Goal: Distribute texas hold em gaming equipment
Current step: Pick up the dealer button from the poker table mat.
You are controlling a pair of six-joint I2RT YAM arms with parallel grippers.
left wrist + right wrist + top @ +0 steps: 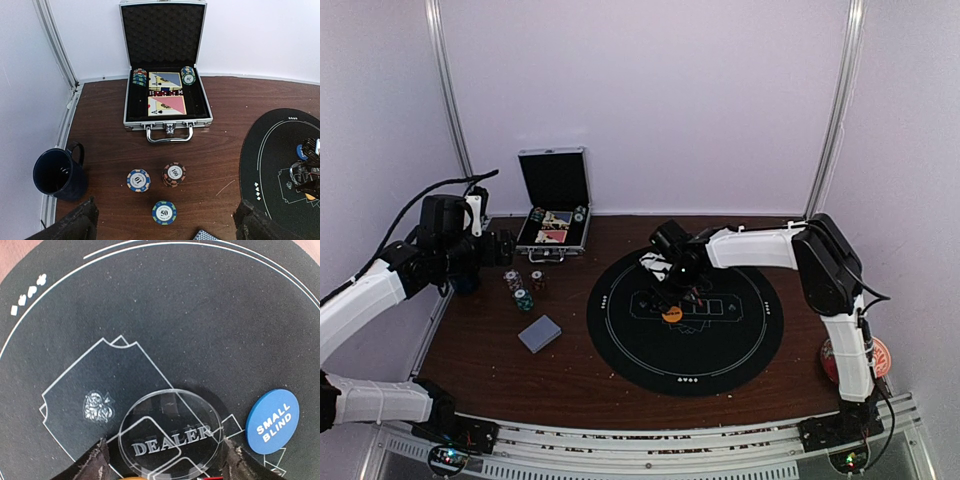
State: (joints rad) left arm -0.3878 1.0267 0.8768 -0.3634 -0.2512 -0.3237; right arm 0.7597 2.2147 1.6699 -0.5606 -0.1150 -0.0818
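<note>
A clear round DEALER button [170,432] lies flat on the black poker mat [200,315]. My right gripper [165,460] straddles it, a finger close on each side, jaws open. A blue SMALL BLIND disc [272,421] lies just to its right, and an orange disc [672,314] lies beside the gripper [670,285]. Three short chip stacks marked 10 [138,180], 100 [174,174] and 50 [164,212] stand on the wood. My left gripper [165,222] hovers wide open above them, holding nothing. A grey-blue card deck [540,333] lies near the chips.
An open aluminium case [166,95] with more chips and cards sits at the back left. A dark blue mug [57,172] stands by the left wall. A red patterned cup and saucer [840,360] sit at the table's right edge, by the right arm.
</note>
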